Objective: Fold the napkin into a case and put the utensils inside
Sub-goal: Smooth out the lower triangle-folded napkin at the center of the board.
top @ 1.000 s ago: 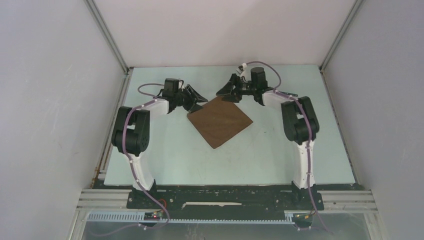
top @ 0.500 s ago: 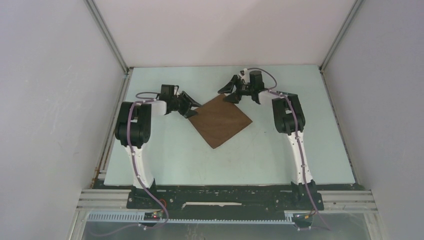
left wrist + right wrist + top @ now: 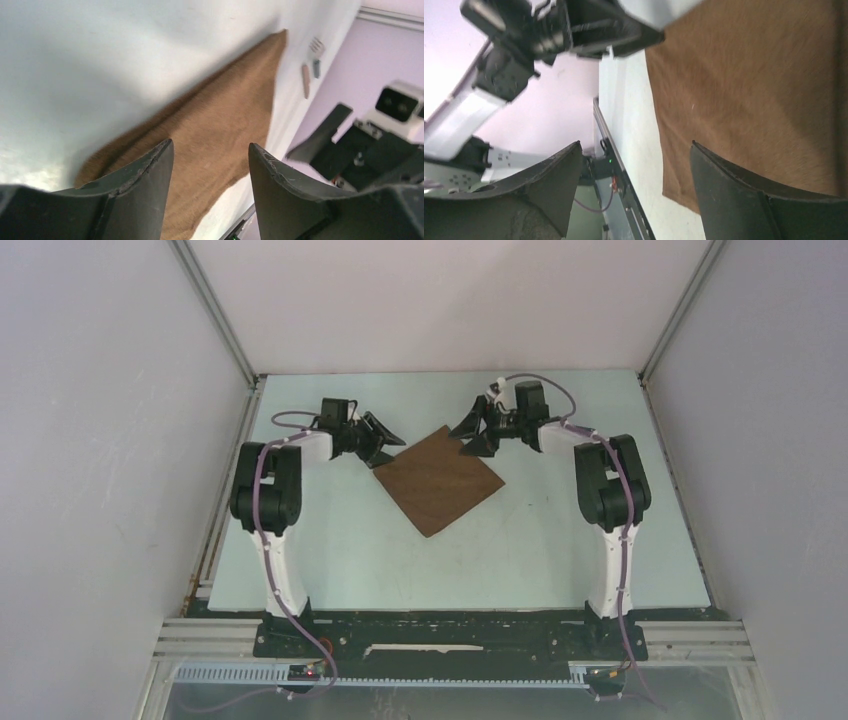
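Napkin [image 3: 438, 480] is lying flat, diamond-wise, on the table [image 3: 330, 540] | I am holding my left gripper [image 3: 388, 443] by its far-left edge, jaws spread | I am holding my right gripper [image 3: 469, 437] by its far corner, jaws spread

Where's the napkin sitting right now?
Top view: the napkin lies flat, centred and slightly far, its far corner between the left gripper and the right gripper.

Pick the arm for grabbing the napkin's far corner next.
Right, probably. The right end effector is open and sits just beside the far corner of the napkin. The left end effector, also open, is nearer the left corner.
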Controlling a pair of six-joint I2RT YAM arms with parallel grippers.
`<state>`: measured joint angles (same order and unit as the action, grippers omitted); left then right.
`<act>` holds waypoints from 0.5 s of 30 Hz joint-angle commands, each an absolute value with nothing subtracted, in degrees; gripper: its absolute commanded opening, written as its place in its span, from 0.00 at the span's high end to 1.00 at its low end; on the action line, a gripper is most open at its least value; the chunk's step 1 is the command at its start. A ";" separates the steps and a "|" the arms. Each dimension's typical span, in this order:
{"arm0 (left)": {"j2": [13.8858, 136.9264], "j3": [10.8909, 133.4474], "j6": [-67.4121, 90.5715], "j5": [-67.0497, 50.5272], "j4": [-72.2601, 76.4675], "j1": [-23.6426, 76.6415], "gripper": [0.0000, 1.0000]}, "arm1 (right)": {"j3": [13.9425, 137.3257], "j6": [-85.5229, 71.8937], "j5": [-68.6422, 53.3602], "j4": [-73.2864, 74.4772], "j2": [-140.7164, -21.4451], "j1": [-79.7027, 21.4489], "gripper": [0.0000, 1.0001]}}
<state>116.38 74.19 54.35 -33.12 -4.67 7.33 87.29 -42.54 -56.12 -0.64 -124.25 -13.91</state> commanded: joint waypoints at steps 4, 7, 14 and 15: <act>118.91 72.08 51.11 -26.86 -9.53 7.03 0.38 | 71.58 -40.93 -57.95 -8.84 -122.95 -11.55 0.15; 115.88 70.08 49.74 -26.55 -10.08 7.47 0.38 | 69.18 -34.45 -54.23 -1.59 -121.34 -9.25 0.15; 98.42 70.30 42.67 -29.18 -18.65 9.89 0.36 | 68.67 -21.15 -38.40 18.61 -106.62 -11.58 0.14; 95.05 70.01 41.11 -29.22 -20.18 9.85 0.35 | 69.37 -18.98 -33.58 22.00 -103.95 -13.19 0.14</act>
